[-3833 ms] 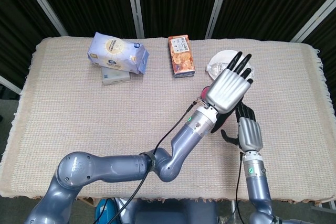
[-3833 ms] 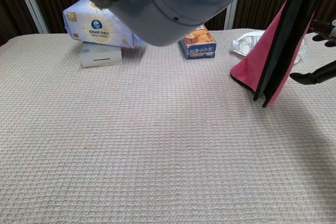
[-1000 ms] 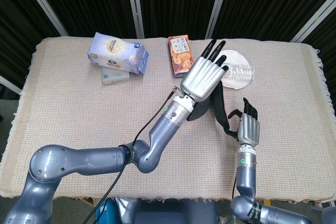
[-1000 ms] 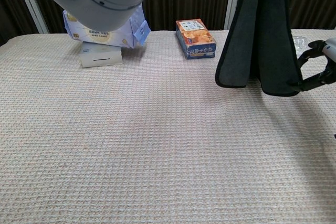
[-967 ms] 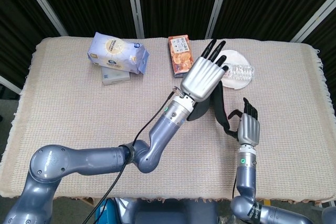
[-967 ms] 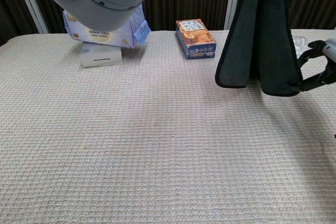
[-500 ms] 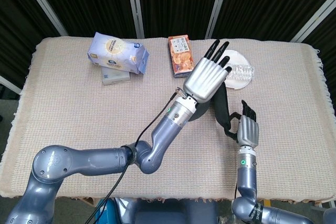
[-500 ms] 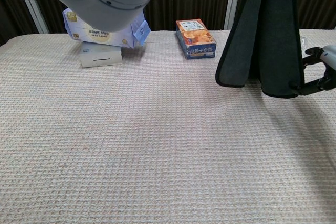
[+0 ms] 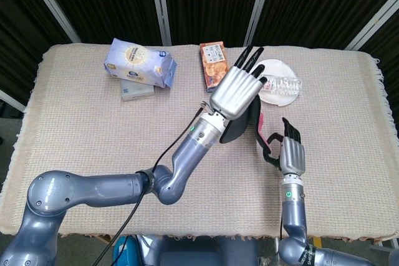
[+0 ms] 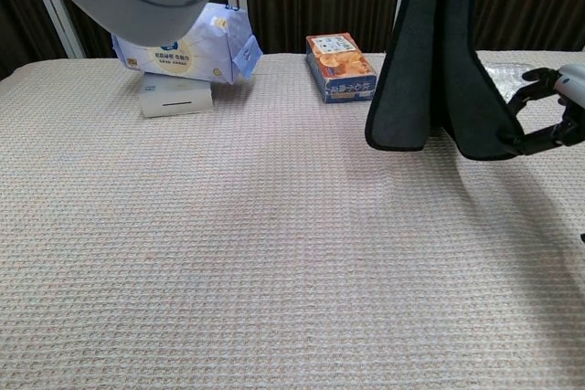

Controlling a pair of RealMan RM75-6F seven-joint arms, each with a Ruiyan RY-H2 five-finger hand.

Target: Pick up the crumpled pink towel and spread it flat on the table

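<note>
Towel: the pink towel (image 10: pixel 439 61) hangs above the right part of the table (image 9: pixel 81 135), showing mostly its dark side; a small pink strip shows in the head view.
Left robot hand: the left robot hand (image 9: pixel 235 91) is raised over the towel with its fingers stretched; it seems to carry the top of the cloth, but the grip itself is hidden under the palm.
Right robot hand: the right robot hand (image 9: pixel 291 152) pinches the lower right corner of the towel between its fingertips.
Change: compared with half a second ago, the left robot hand has moved a little to the left and the hanging cloth has swung with it, so its lower edge is now pulled wider.
Meaning: I judge the cloth is opening, not yet laid down.
Other things: a tissue pack (image 9: pixel 138 62), a snack box (image 9: pixel 214 65).
</note>
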